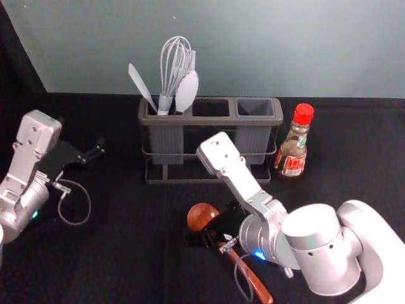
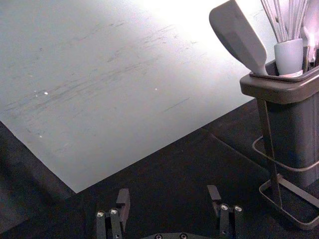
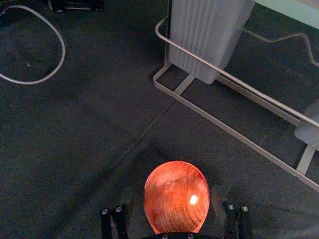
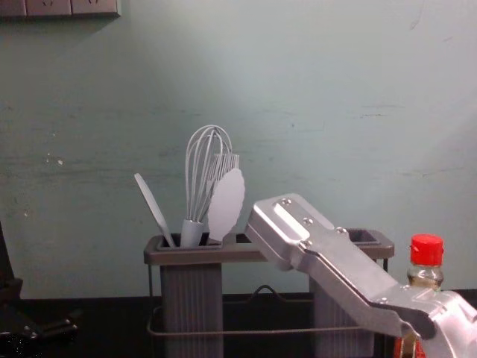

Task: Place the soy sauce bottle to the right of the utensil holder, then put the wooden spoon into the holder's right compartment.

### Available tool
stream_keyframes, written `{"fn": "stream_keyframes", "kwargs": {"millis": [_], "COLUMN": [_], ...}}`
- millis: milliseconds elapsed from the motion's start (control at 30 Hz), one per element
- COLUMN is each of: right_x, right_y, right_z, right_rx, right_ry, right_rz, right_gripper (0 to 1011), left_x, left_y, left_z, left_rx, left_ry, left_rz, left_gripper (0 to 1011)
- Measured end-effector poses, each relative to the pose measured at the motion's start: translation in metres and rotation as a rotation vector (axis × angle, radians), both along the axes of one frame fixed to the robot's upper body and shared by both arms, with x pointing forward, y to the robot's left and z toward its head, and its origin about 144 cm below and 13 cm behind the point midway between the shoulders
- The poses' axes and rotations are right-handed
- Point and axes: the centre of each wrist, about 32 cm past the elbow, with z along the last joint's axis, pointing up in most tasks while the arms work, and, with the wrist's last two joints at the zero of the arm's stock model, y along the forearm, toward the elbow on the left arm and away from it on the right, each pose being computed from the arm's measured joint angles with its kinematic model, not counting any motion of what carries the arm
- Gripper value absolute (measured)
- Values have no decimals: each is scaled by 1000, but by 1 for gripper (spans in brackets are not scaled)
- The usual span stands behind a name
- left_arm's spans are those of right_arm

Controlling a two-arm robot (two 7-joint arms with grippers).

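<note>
Right gripper (image 1: 206, 237): jaws stood wide, wooden spoon (image 1: 200, 216) between; contact unclear
Left gripper (image 1: 90, 156): jaws spread, hung at left
Surface: black cloth (image 1: 126, 253) lay beneath
Room: pale wall (image 1: 266, 50) stood behind

The spoon (image 1: 202, 216) looks glossy wood, the tablecloth (image 1: 126, 253) matt fabric.

My utensil holder (image 1: 213, 121) stands on the table (image 1: 120, 253), before the wall (image 1: 266, 50). Its left compartment (image 1: 166, 144) contains the whisk (image 1: 176, 63) and the spatula (image 1: 140, 86), the latter leaning left. The soy sauce bottle (image 1: 293, 153) stands upright just beside the holder, on the right. The wooden spoon (image 1: 201, 215) lies before the holder, bowl end nearer to it, handle running toward me and to the right. My right gripper (image 1: 209, 237) is positioned at the spoon's neck; my left gripper (image 1: 95, 157) is located left of the holder.
</note>
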Motion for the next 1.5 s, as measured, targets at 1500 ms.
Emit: {"fn": "stream_keyframes", "kwargs": {"millis": [1500], "right_x": [8], "right_y": [2], "right_z": [-12], "right_rx": [-12], "right_ry": [21], "right_rz": [-8], "right_gripper": [839], "left_x": [0], "left_y": [0], "left_z": [0], "left_rx": [0], "left_ry": [0], "left_rz": [0], "left_gripper": [1011]}}
